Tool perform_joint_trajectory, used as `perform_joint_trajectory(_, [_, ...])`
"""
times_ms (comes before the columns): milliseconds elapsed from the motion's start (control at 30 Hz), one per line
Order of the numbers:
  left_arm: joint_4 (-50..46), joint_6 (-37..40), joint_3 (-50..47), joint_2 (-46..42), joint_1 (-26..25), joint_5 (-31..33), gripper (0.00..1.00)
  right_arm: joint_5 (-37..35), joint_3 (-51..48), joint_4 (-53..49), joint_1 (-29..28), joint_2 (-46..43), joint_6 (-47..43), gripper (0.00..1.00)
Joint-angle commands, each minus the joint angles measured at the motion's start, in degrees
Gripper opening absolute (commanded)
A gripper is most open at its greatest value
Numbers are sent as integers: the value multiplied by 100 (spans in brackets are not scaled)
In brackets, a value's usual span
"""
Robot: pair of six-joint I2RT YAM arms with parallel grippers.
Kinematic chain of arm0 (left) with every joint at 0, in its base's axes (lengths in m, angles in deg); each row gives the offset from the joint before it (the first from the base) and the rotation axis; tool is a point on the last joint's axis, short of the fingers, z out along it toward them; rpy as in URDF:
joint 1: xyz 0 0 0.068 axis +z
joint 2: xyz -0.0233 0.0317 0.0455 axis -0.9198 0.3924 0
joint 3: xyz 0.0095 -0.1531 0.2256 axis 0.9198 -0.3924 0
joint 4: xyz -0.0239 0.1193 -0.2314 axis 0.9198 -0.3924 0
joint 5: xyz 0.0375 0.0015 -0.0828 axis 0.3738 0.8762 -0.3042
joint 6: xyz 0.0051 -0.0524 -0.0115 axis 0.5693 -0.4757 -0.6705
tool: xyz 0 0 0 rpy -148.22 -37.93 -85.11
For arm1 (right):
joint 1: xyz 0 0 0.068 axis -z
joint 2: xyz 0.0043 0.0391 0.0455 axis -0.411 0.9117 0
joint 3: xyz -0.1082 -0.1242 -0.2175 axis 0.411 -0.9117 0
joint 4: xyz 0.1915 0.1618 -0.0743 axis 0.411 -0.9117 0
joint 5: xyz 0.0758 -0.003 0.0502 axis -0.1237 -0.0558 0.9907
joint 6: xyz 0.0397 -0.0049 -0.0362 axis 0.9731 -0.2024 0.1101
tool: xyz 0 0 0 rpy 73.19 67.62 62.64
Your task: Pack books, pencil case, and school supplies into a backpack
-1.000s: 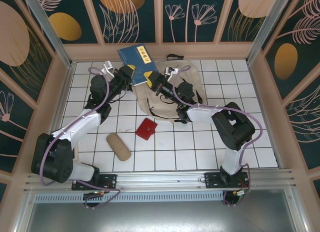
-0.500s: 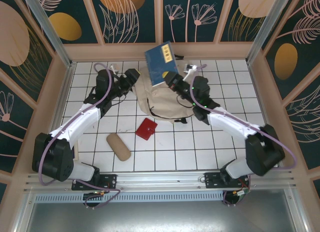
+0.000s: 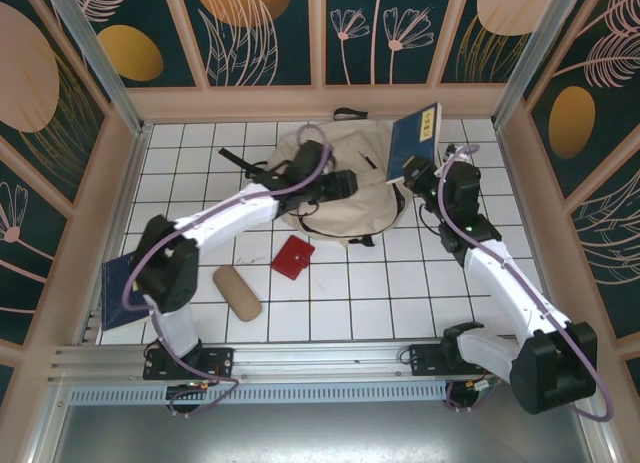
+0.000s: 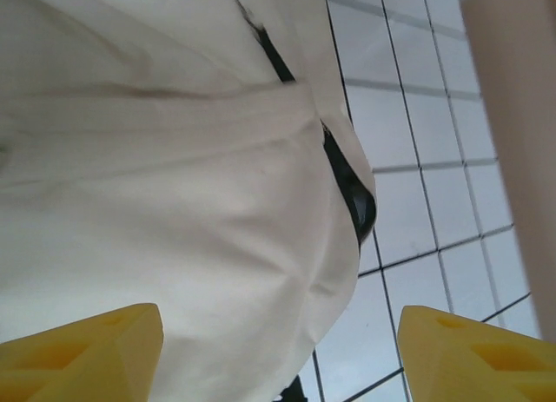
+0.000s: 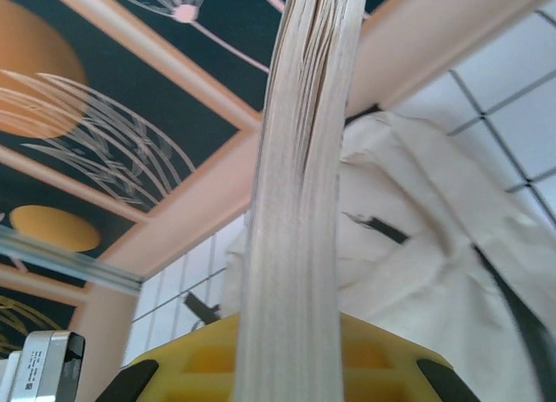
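Canvas takes up the far middle of the white-tiled tabletop (image 3: 350, 303), where the cream backpack (image 3: 350, 211) lies slumped with its black straps trailing over the tiles. The left arm stretches right across to it, and the left claw (image 3: 338, 183) hangs over the bag's upper part with its jaws spread wide and nothing between them. From the left wrist camera, the yellow fingertips (image 4: 78, 350) sit far apart at the bottom corners, with pale fabric and a dark zipper line beneath. Over by the bag's right-hand edge, the right claw (image 3: 410, 173) is clamped tight on the blue book (image 3: 415, 143), which it holds up off the tabletop, standing nearly on end and leaning a little, its yellow label towards the top. The right wrist camera looks straight up the book's white page edges, pinched between the yellow fingers, with the bag behind and to the right. On the near side of the bag, the red square (image 3: 293, 256) lies flat on the tiles. The tan pencil case (image 3: 237, 293) lies a little nearer and to the left of it, apart from it. A second book (image 3: 117, 281) lies at the far left edge of the tabletop, partly hidden behind the left arm, well away from the bag.
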Motion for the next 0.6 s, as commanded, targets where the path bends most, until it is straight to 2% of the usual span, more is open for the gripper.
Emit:
perform_joint_trajectory(0, [-928, 602, 636, 650, -370, 414, 72, -60, -163, -221, 174, -361, -115, 0])
perform_joint_trajectory(267, [-1553, 1177, 1685, 1793, -685, 10, 69, -50, -232, -628, 368, -624, -263, 0])
perform_joint_trajectory(367, [-1749, 1249, 1918, 2062, -691, 171, 66, -7, -280, -630, 384, -668, -233, 0])
perform_joint_trajectory(433, [-1943, 1304, 2115, 2246, -695, 361, 63, 35, -313, -608, 396, -669, -204, 0])
perform_joint_trajectory(567, [-2327, 1446, 2494, 2633, -693, 482, 48, 97, -349, -592, 387, -680, -180, 0])
